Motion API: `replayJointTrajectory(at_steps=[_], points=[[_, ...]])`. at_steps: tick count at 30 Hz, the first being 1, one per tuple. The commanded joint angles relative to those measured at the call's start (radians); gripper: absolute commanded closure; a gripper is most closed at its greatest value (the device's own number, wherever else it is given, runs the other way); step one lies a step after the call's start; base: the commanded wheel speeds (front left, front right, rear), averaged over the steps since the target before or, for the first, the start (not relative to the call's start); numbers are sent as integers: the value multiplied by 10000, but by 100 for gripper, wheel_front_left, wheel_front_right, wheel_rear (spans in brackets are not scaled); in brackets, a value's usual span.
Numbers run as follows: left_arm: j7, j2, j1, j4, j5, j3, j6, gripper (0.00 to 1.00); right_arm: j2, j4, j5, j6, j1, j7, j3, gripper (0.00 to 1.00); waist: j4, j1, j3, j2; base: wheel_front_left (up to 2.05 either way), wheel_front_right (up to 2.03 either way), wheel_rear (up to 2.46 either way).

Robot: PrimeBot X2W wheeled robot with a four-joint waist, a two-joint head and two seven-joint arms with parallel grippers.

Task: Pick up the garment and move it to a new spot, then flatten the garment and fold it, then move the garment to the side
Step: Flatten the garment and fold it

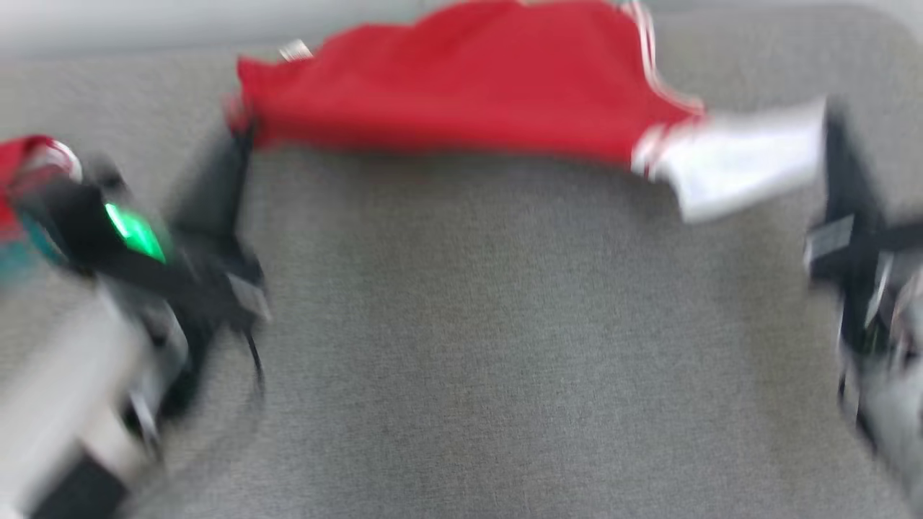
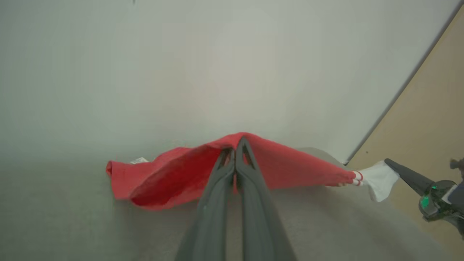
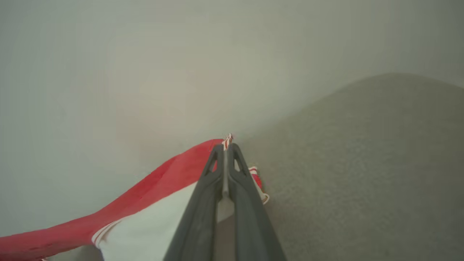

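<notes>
garment [image 1: 469, 86]: red with a white end, stretching between both grippers over the far part of the grey tabletop [image 1: 461, 324]
left gripper [image 2: 235, 149]: clamping tight on the red edge
right gripper [image 3: 225, 148]: pinching the white end, fingers together on it

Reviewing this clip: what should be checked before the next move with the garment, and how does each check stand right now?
1. Left gripper shut on the garment: ok, pinching red cloth.
2. Right gripper shut on the white end: ok.
3. Near edge stretched between the two grippers: ok, it runs almost straight across the head view.
4. Garment flat: not ok, the red part is bunched and doubled over.
5. Garment lifted off the grey surface: ok.
6. Head view sharp enough to judge placement: not ok, it is blurred.
</notes>
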Motion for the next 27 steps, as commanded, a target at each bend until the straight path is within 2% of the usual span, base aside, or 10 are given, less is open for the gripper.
replayJointTrajectory(at_steps=[1,6,9,13,22,27], points=[[-22,-38,1027,-175,458,-189,-66,100,-6,-348,187,37,960,-105,-161,100,187,3,-647,2,0,0,0],[-26,-244,3437,-240,1043,360,62,100,192,-1413,338,37,3713,-197,-488,100,153,3,-1020,2,0,0,0],[-26,-559,4758,-142,1205,871,-64,100,175,-1762,87,37,5059,-244,-706,100,172,3,-1290,2,0,0,0],[-27,-918,6222,398,1765,1308,-326,100,533,-2016,-40,35,6805,-118,-1167,100,282,3,-1760,2,0,0,0],[-27,-1534,8065,971,2532,2345,-263,100,989,-2527,-260,35,8922,762,-1676,100,337,3,-2393,2,0,0,0],[-27,-1613,8795,1226,3052,2886,-318,100,1197,-2996,-334,28,9838,1700,-1829,100,304,3,-2456,2,0,0,0]])
